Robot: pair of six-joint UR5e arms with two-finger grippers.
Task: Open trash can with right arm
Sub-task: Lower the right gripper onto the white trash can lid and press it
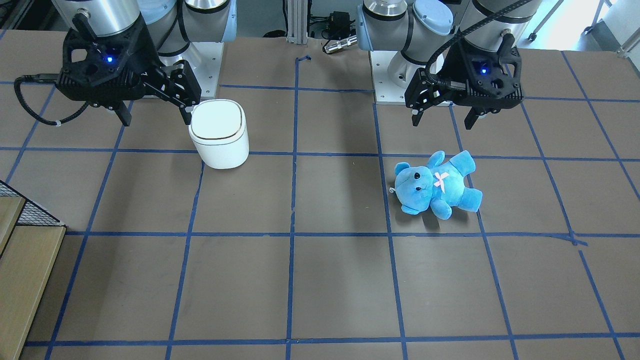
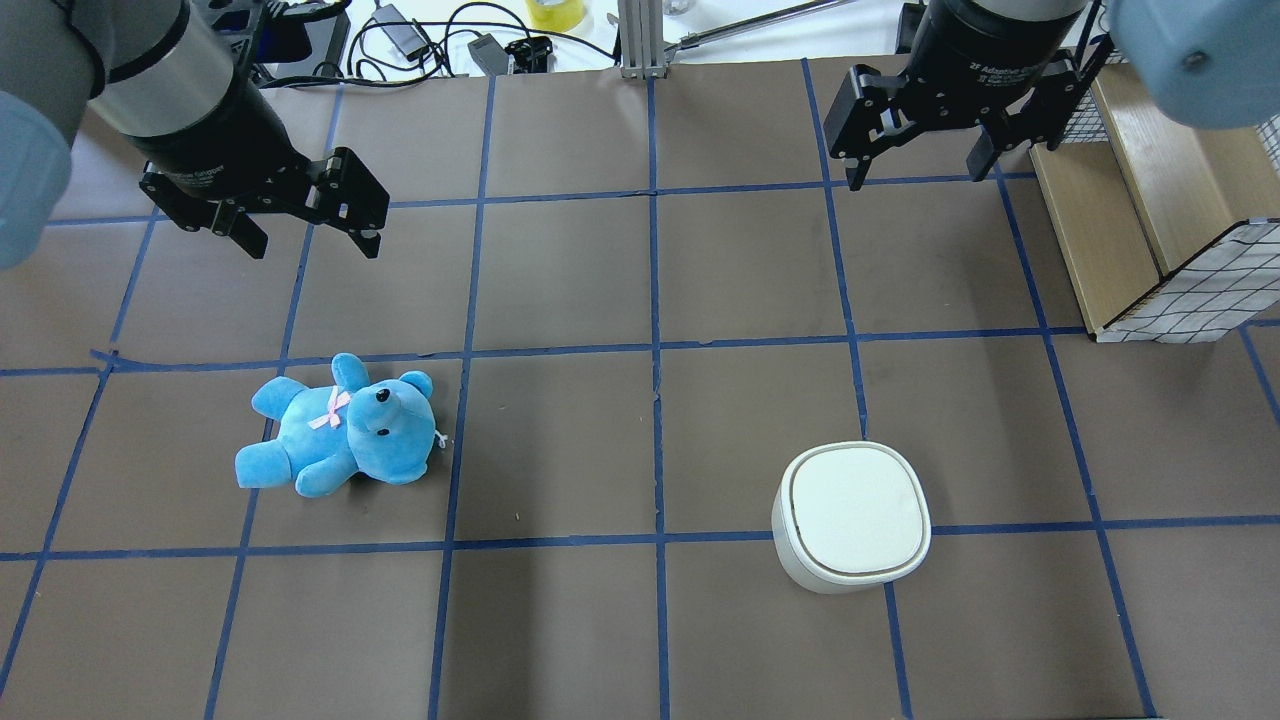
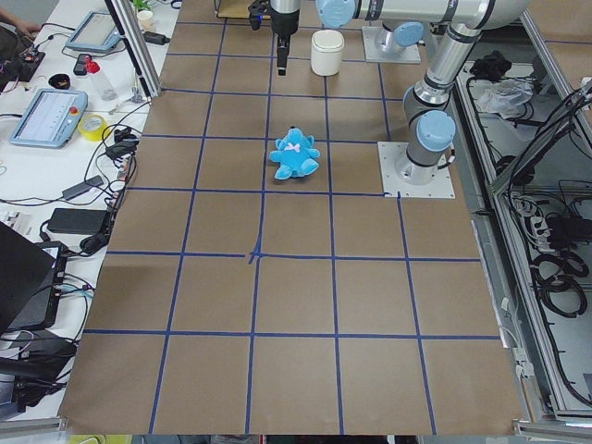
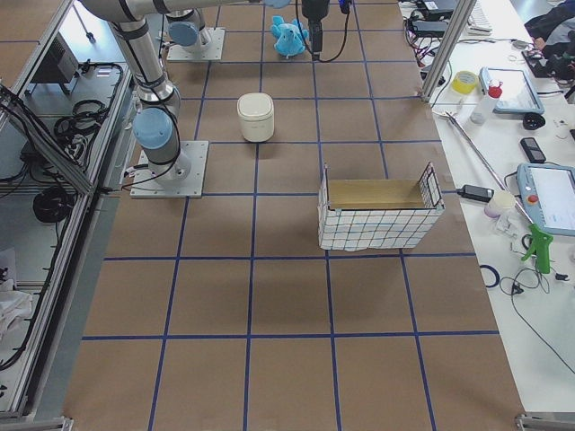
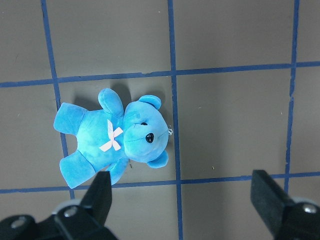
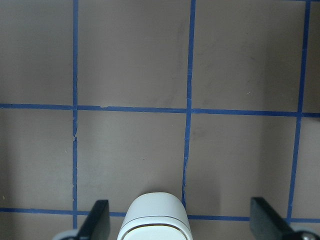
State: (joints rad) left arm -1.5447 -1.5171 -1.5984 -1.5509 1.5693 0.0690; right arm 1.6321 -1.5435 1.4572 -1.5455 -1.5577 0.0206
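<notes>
The white trash can (image 2: 851,515) stands on the table with its lid shut; it also shows in the front view (image 1: 219,132) and at the bottom edge of the right wrist view (image 6: 155,220). My right gripper (image 2: 915,165) is open and empty, hanging high above the table beyond the can, apart from it. In the front view this gripper (image 1: 155,117) sits just beside the can's rim. The right wrist view (image 6: 180,204) shows its fingers spread wide. My left gripper (image 2: 310,245) is open and empty, above a blue teddy bear (image 2: 340,428).
The teddy bear (image 1: 437,184) lies on its back on the robot's left half of the table. A wooden crate with wire mesh sides (image 2: 1150,230) stands at the table's right end. Blue tape lines grid the brown table (image 2: 640,420).
</notes>
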